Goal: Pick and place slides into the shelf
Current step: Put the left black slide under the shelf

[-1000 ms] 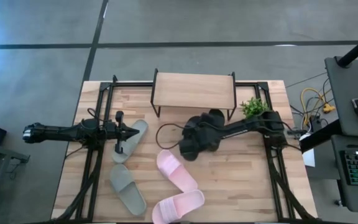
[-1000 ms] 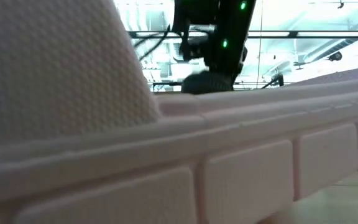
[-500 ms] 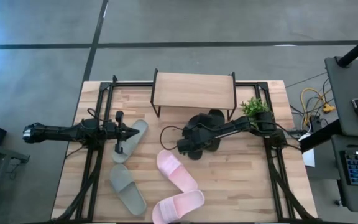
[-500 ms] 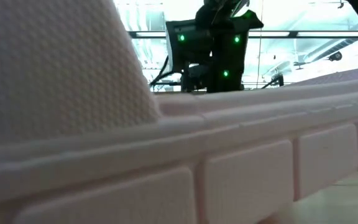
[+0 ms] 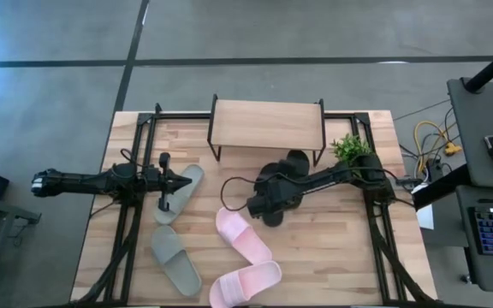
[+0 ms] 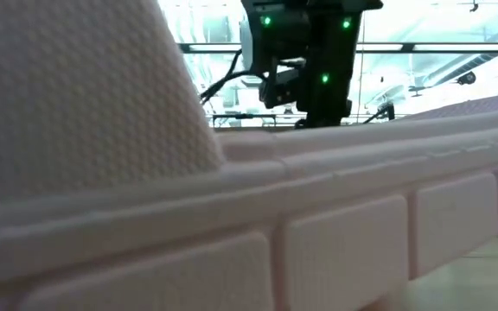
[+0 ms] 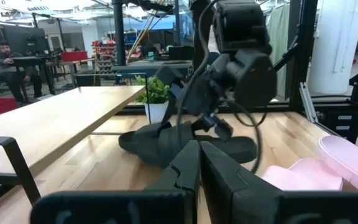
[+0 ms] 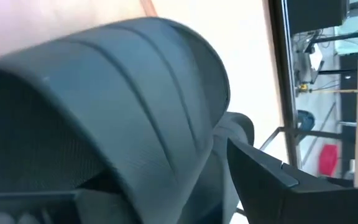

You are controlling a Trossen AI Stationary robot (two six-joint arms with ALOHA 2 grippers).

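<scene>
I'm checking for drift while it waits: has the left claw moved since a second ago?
No. In the high view the left claw sits at the same spot over the grey-green slide, left of the shelf, as before.

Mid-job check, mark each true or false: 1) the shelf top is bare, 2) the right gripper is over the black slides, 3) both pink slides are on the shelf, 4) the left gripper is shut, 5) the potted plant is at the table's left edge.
1) True: nothing lies on the shelf.
2) True: the right gripper is at the black slides.
3) False: the pink slides lie on the table.
4) True: the left gripper is shut, over a grey-green slide.
5) False: the potted plant stands on the right.
</scene>
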